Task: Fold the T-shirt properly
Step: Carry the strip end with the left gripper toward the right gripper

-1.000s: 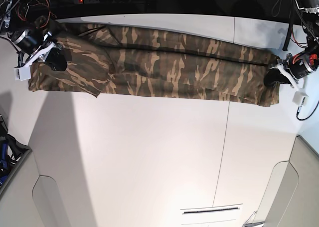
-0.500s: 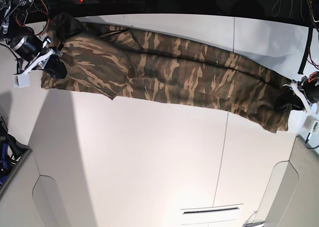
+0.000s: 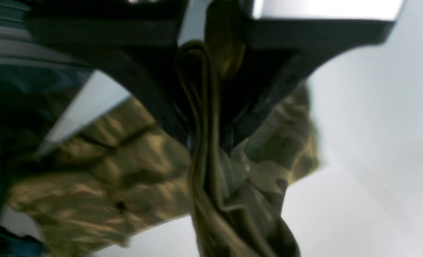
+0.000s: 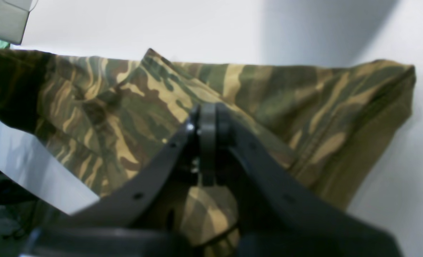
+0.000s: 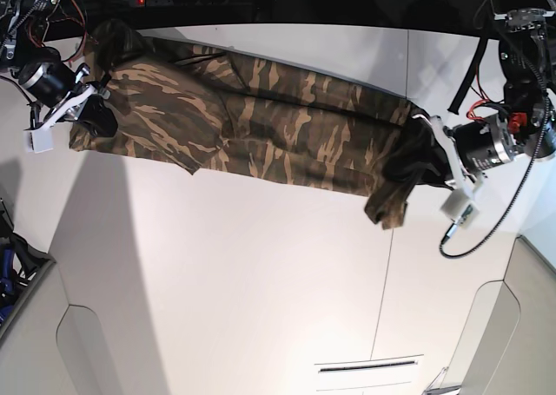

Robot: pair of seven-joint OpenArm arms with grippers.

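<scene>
While T-shirt (image 5: 261,117) spans white table (image 5: 261,273), left jaws clench one end and shut right jaws hover over the other; black backdrop behind.

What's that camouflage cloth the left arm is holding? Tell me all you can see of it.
The T-shirt is camouflage fabric in olive, brown and tan, apparently cotton. It lies as a long, narrow, folded band across the white table. The right gripper is shut and empty above one end and the left gripper pinches the other, where bunched cloth droops and creases.
</scene>
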